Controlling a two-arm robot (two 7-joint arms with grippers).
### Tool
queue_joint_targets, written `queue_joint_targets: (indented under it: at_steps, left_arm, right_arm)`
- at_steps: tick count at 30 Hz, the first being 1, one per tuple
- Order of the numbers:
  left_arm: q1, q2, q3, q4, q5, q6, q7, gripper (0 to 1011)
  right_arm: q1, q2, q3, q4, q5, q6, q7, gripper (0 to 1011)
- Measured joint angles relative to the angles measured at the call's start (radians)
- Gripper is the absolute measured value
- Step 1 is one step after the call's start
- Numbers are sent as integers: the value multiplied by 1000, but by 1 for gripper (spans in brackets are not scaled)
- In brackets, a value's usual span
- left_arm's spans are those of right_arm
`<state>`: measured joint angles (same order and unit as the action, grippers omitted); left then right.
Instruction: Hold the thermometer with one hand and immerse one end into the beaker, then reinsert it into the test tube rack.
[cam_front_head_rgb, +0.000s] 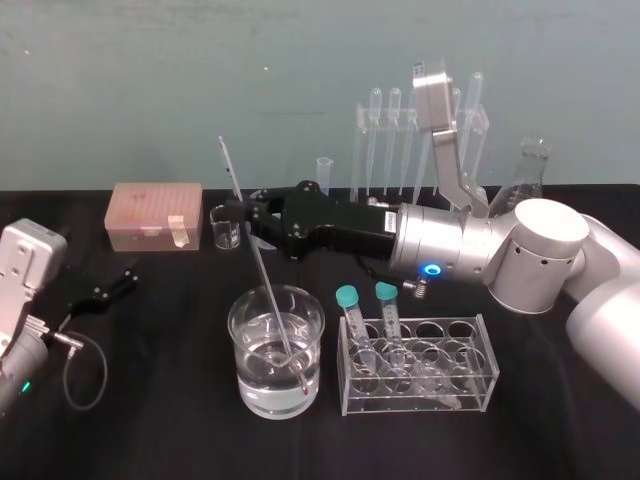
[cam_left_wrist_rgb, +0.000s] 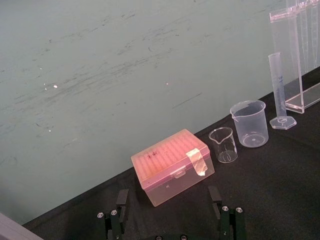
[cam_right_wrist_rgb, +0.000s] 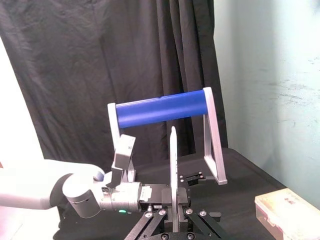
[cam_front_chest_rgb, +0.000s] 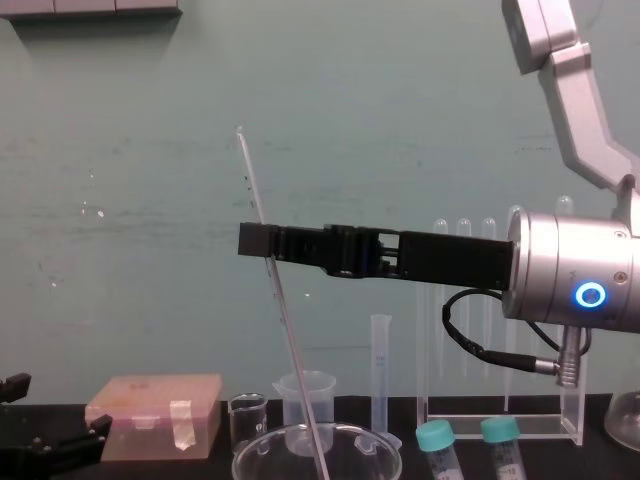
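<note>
Right claw (cam_front_head_rgb: 255, 216) is clamped on the thermometer (cam_front_head_rgb: 270, 290) mid-shaft, tilting it so 1 end dips into the beaker (cam_front_head_rgb: 314, 372) just below the claw. The test tube rack (cam_front_chest_rgb: 540, 428) stands beside the beaker, for the return. Left claw (cam_left_wrist_rgb: 168, 210) sits far off, fingers apart.

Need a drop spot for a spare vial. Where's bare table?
Bare: the patch between left claw, tip box and beaker; the front strip before the beaker. Crowded: back row by the small beakers and pipette stand; the right claw holds the thermometer over mid-table.
</note>
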<state>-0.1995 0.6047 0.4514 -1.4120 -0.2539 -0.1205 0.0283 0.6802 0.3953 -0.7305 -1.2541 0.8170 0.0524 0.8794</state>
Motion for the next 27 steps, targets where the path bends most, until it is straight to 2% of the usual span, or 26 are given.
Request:
queue_joint_targets:
  at_steps: [27]
  left_arm:
    - [0, 0, 0, 0, 0, 0, 0, 1008]
  right_arm:
    - [-12, 0, 11, -13, 1, 10, -5, 58]
